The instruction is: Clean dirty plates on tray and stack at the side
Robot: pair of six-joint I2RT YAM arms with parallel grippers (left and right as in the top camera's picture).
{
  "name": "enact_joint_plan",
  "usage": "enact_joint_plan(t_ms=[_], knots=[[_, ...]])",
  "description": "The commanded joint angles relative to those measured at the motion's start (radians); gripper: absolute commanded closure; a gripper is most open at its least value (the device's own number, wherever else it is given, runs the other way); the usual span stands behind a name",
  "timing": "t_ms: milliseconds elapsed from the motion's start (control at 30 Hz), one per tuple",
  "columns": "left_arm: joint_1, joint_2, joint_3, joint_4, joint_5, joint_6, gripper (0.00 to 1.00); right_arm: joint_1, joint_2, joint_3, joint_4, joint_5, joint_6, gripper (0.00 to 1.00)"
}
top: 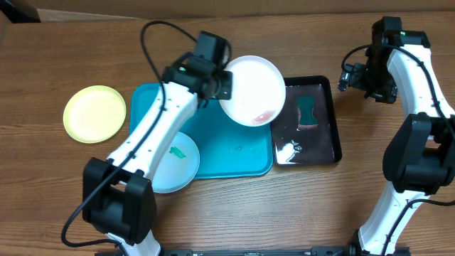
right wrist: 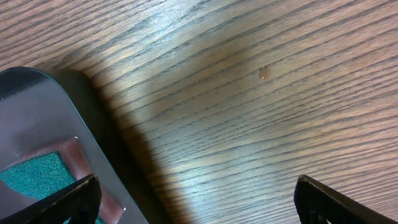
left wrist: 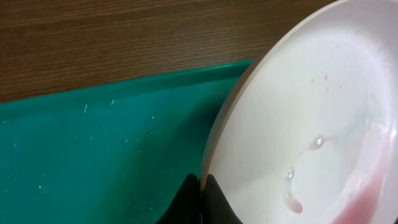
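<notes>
The white plate (top: 252, 90) is up off the turquoise tray (top: 234, 163). It hangs tilted over that tray's far right corner, its right rim reaching across the black tray (top: 333, 142) that sits just beside the turquoise tray's right edge. The left gripper (top: 219, 84) is clamped on the plate's left rim, and the left wrist view shows two dark fingers (left wrist: 217, 204) pinched tight on that edge. Droplets and a pink smear (top: 263, 116) mark the plate's face. The tray's middle and right floor lie bare, so there is open room under the plate. The light blue plate (top: 181, 167), carrying a teal smear (top: 178, 151), overhangs the tray's near left corner. The yellow-green plate (top: 94, 114) lies on the table (top: 57, 206) just left of the tray. Well right of the tray, the right gripper (right wrist: 198, 186) hangs over bare wood, its jaws wide apart and holding nothing.
</notes>
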Motion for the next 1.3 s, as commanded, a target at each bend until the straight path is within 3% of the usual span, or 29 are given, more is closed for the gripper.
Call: enact_joint_plan(t_ms=[0,200,367,767,933,1267], knots=[[-0.064,-0.026,0.021,0.015,-0.107,0.033,0.96,0.003,-0.024,0.018,0.003,0.002,0.003,0.0],[-0.209,-0.026,0.021,0.037,-0.323,0.072,0.96,0.003,-0.024,0.018,0.003,0.002,0.003,0.0],[-0.352,-0.029,0.023,0.042,-0.587,0.111,0.96,0.003,-0.024,0.018,0.003,0.003,0.003,0.0],[-0.665,-0.038,0.023,0.198,-1.136,0.349,0.96,0.003,-0.024,0.018,0.003,0.002,0.003,0.0],[-0.735,-0.038,0.023,0.236,-1.252,0.408,0.96,0.003,-0.024,0.018,0.003,0.002,0.003,0.0],[-0.758,-0.038,0.023,0.235,-1.263,0.414,0.96,0.003,-0.024,0.018,0.003,0.002,0.003,0.0]])
